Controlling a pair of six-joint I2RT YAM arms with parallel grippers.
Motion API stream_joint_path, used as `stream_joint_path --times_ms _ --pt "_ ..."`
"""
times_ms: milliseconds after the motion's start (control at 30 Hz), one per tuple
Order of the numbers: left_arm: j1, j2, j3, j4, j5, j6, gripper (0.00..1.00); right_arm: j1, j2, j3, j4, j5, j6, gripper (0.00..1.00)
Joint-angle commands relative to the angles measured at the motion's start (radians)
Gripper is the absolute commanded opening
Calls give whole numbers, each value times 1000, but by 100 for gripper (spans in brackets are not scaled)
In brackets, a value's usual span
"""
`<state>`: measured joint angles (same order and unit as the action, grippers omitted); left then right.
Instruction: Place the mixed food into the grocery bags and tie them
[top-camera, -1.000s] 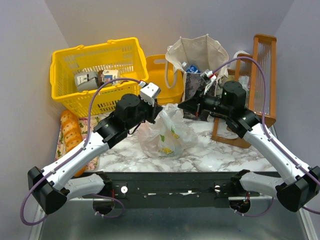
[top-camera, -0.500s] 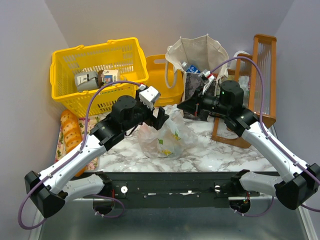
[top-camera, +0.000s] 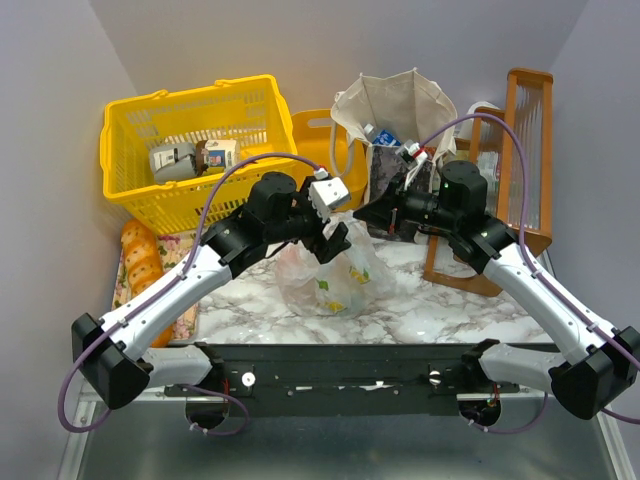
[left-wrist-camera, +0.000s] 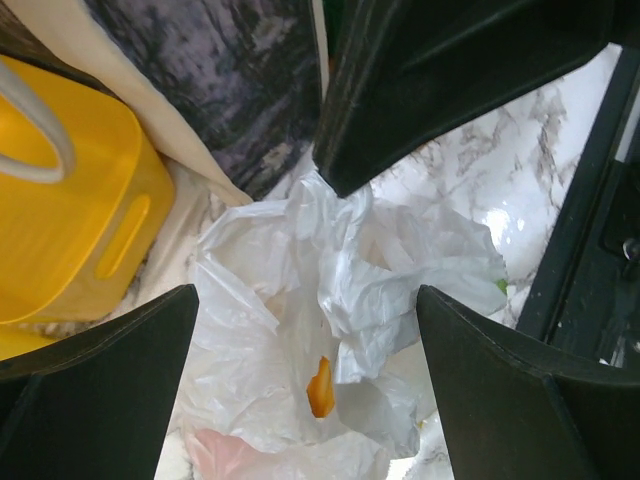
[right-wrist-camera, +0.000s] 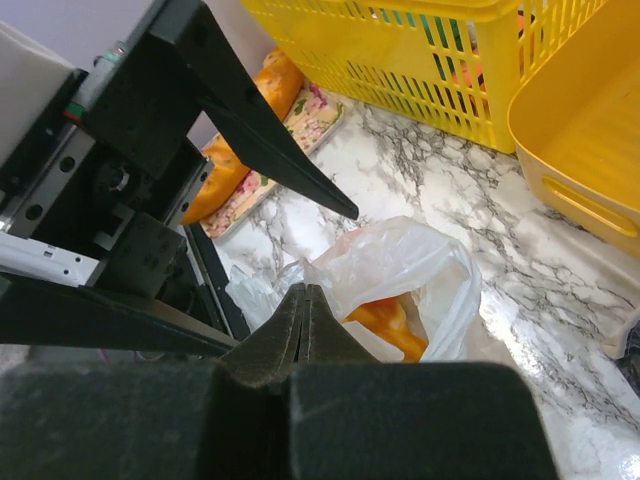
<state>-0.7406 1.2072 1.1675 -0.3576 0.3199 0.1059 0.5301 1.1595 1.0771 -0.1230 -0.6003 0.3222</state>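
Note:
The thin white plastic bag (top-camera: 335, 282) stands on the marble top at the centre, with an orange (left-wrist-camera: 320, 385) showing through its mouth (right-wrist-camera: 385, 325). My left gripper (top-camera: 335, 240) hangs open directly over the bag (left-wrist-camera: 260, 330), its fingers (left-wrist-camera: 120, 370) on either side of the plastic and touching nothing. My right gripper (top-camera: 361, 213) is shut, and the bag's bunched top edge (right-wrist-camera: 400, 250) is drawn up to its tip (right-wrist-camera: 303, 290). Behind stands the beige canvas tote (top-camera: 385, 110), upright and open, with a water bottle (top-camera: 378, 133) and packets inside.
A yellow basket (top-camera: 190, 140) holding cartons (top-camera: 175, 158) stands at the back left. A yellow tub (top-camera: 320, 150) sits between it and the tote. Bread loaves (top-camera: 140, 262) lie on a flowered tray at the left. A wooden rack (top-camera: 520, 160) stands at the right.
My left gripper has opened and shifted slightly right. The right arm has barely moved.

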Motion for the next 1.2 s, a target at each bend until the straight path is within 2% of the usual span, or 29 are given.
stream_joint_path --times_ms 0,200,267,433,500,533,567,867,967,1000,1033,1133,1167 --pt "6 6 5 15 107 -23 99 -1 -11 6 3 -24 -14 1" --pt "13 23 -19 80 166 -81 99 -1 -11 3 3 -26 -15 1" --pt "20 37 -16 77 176 -83 95 -1 -12 1 3 -23 -15 1" --pt "56 54 -6 42 194 -89 68 -1 -29 -5 3 2 -17 1" --pt "78 49 -25 63 203 -103 61 -1 -40 -9 3 19 -20 1" --pt "90 43 -32 74 224 -101 53 -1 -41 -11 2 23 -21 1" --pt "115 38 -46 88 235 -141 51 -1 -44 -11 -1 28 -20 1" --pt "172 15 -118 177 315 -193 50 -1 -54 -14 -12 40 -23 1" --pt "173 22 -143 207 335 -209 46 -1 -52 -11 -10 39 -23 1" --pt "173 22 -149 226 341 -213 42 -1 -50 -11 -12 39 -23 1" --pt "175 20 -155 235 343 -216 31 -1 -50 -11 -12 39 -23 1" --pt "178 15 -180 256 346 -224 10 -1 -63 -16 -12 42 -31 1" --pt "179 14 -196 262 343 -232 9 -1 -67 -16 -10 42 -31 1"
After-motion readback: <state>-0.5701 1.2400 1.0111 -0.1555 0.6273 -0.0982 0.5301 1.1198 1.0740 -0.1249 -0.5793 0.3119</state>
